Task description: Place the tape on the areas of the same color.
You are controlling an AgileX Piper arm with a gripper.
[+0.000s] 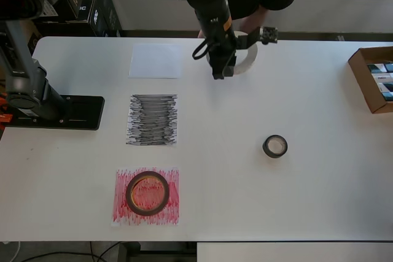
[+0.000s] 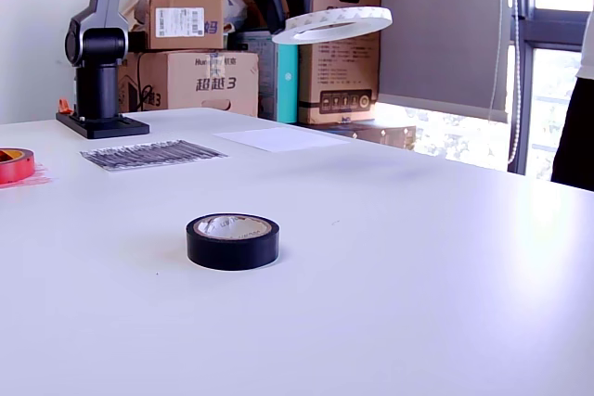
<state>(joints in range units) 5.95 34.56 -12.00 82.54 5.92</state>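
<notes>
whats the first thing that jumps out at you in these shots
The white tape ring held up in the air by the gripper, well above the table, near the plain white sheet. Next, the red tape ring lying on the red-scribbled sheet at the overhead view's bottom. The small black tape roll sits alone on bare table, off the black-scribbled sheet.

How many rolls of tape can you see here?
3. The reddish-brown roll lies on the red-scribbled sheet, the small black roll sits on the bare table, and the white roll is held in the air by the arm.
</notes>
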